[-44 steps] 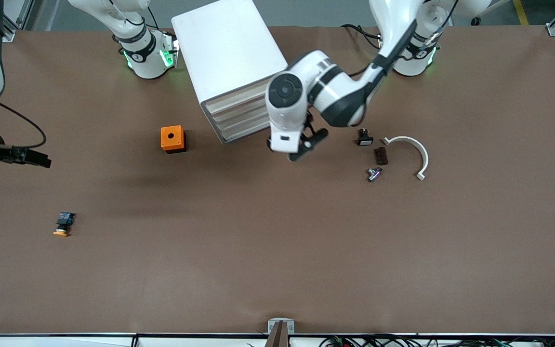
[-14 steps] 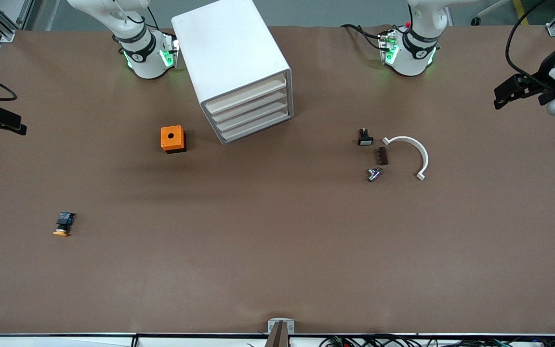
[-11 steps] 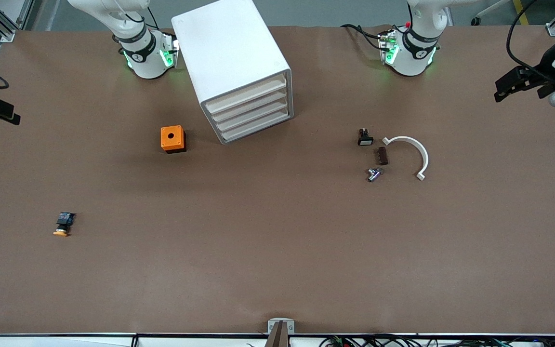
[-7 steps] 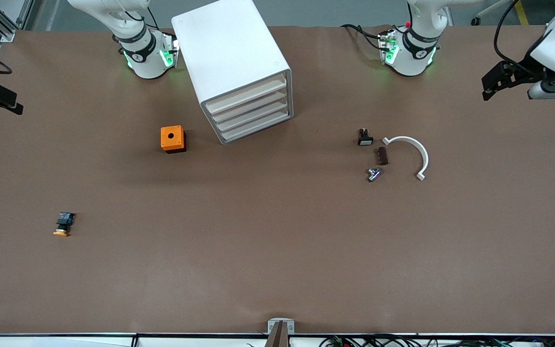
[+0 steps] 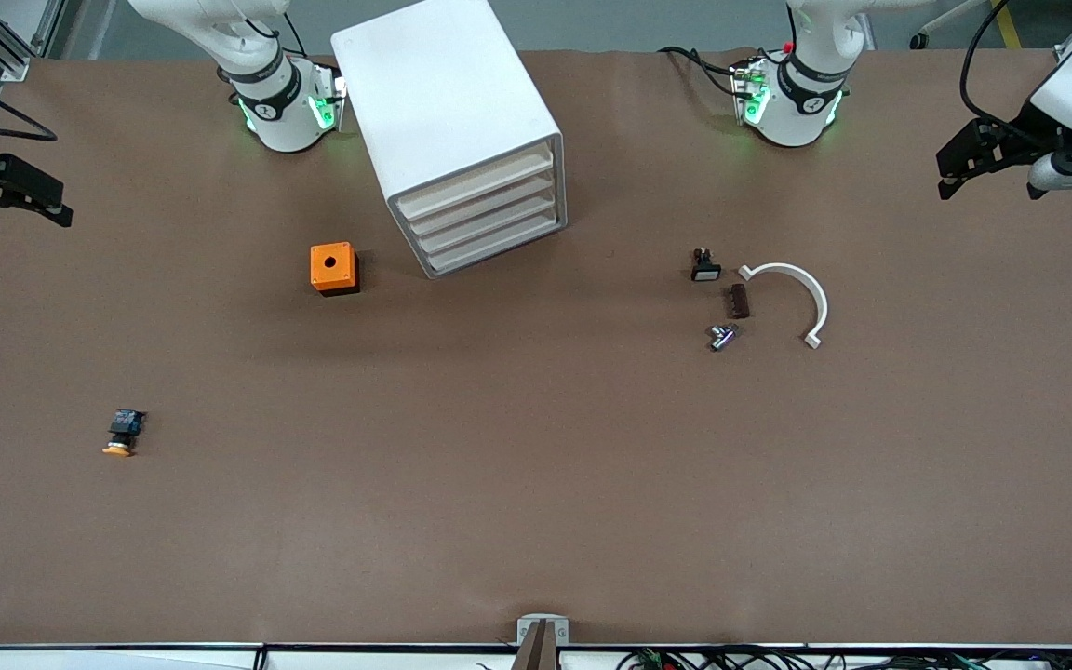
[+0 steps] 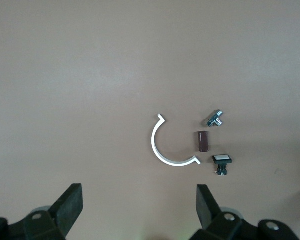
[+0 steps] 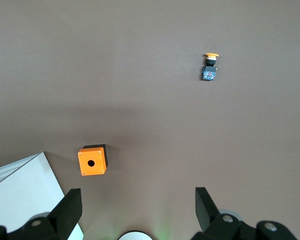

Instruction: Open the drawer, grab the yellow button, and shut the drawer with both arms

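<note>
Both arms raised, top drawer shut

We see the left gripper and right gripper spread, empty; the orange-capped black button lies on brown matting, the white cabinet's top drawer flush.

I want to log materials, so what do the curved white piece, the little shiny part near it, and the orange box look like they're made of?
Curved white piece: likely plastic, matte, evenly white with no glint.
Shiny part: probably metal, silvery with bright highlights.
Orange box: looks like molded plastic, uniform matte orange top with a round hole, dark sides.
</note>
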